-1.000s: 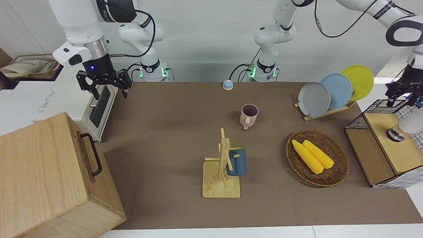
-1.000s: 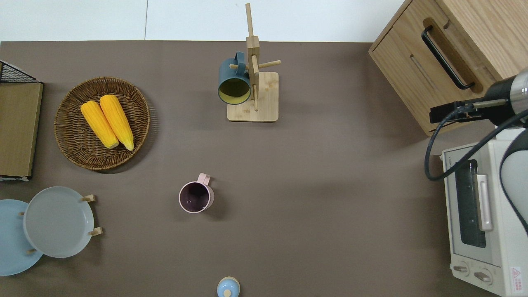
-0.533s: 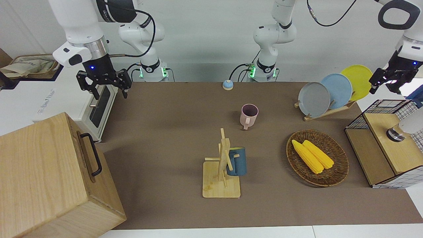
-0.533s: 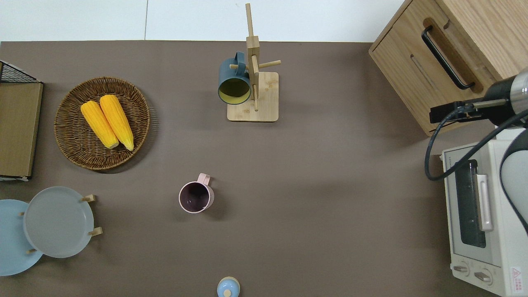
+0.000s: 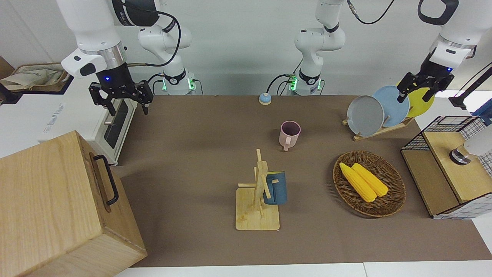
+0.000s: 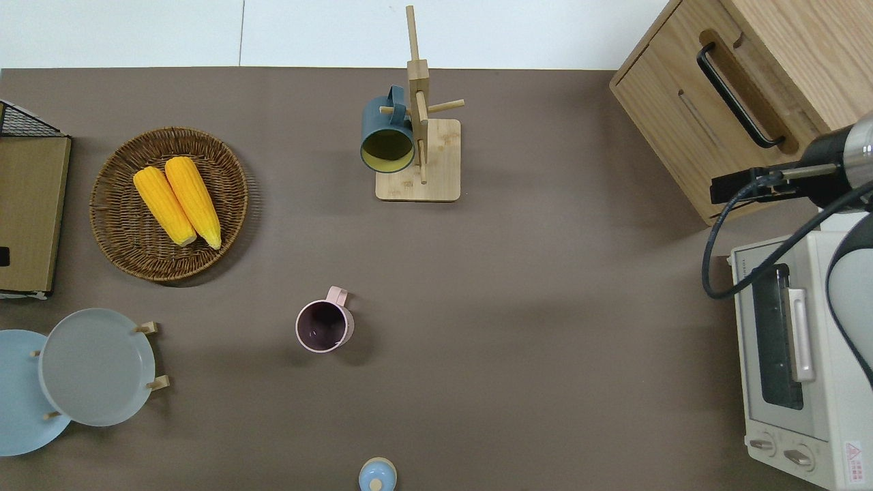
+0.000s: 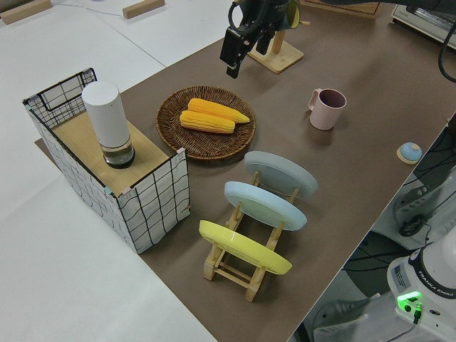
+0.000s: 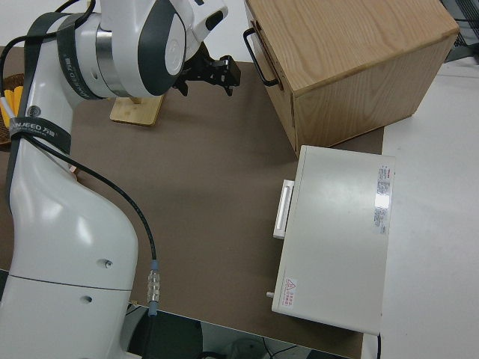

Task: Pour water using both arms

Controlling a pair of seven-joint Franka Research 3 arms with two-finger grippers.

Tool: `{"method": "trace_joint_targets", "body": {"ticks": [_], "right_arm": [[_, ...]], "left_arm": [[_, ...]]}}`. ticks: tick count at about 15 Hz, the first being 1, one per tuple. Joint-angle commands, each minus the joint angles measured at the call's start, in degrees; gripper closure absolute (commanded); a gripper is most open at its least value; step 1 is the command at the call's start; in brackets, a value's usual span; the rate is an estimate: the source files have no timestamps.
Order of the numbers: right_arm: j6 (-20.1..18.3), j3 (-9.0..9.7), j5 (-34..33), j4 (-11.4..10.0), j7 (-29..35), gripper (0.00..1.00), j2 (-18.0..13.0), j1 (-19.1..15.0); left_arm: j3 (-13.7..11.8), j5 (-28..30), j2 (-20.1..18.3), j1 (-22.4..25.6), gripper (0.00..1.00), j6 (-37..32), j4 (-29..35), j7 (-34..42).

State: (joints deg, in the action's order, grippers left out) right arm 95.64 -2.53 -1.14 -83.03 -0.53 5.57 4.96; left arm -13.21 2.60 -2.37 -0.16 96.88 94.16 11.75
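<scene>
At the upper left of the front view, the right gripper hangs with its fingers spread apart and nothing between them, up by the white toaster oven at the table's edge. Below it, filling the lower left corner, sits the wooden box with its black handle. Moving to centre frame: a small blue bell at the top edge of the brown mat, then the pink mug standing upright with its handle pointing away from the robots, and lower down the dark blue mug hanging on the wooden mug tree. Right of centre, two corn cobs lie side by side in the wicker basket. Above them, three plates stand in the wooden plate rack. At the upper right, the left gripper is up in the air with its fingers apart, empty. At the far right edge, a white cylindrical bottle stands on the wire-sided wooden crate.
</scene>
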Motion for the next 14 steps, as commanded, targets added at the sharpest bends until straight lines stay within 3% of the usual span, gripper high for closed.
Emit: {"method": "trace_joint_targets", "body": {"ticks": [1, 3, 6, 8, 14], "right_arm": [[-0.63, -0.10, 1.23, 0.23, -0.87, 0.009, -0.21, -0.13], [-0.63, -0.10, 1.23, 0.15, -0.87, 0.011, -0.21, -0.13], [-0.63, -0.10, 1.23, 0.23, -0.87, 0.009, -0.21, -0.13], [-0.63, -0.10, 1.23, 0.23, -0.87, 0.009, -0.21, -0.13], [-0.63, -0.10, 1.23, 0.23, -0.87, 0.009, -0.21, -0.13]], "left_arm": [[3.53, -1.81, -1.24, 0.07, 0.00, -3.62, 0.06, -3.04], [4.60, -1.81, -1.24, -0.54, 0.00, -5.99, -1.26, -3.32], [8.72, -2.77, -1.24, -0.63, 0.00, -7.76, -1.97, -4.80], [10.04, -3.48, -1.24, -0.81, 0.00, -8.37, -2.05, -5.86], [11.19, -3.31, -1.24, -1.34, 0.00, -9.86, -2.49, -5.87]]}}
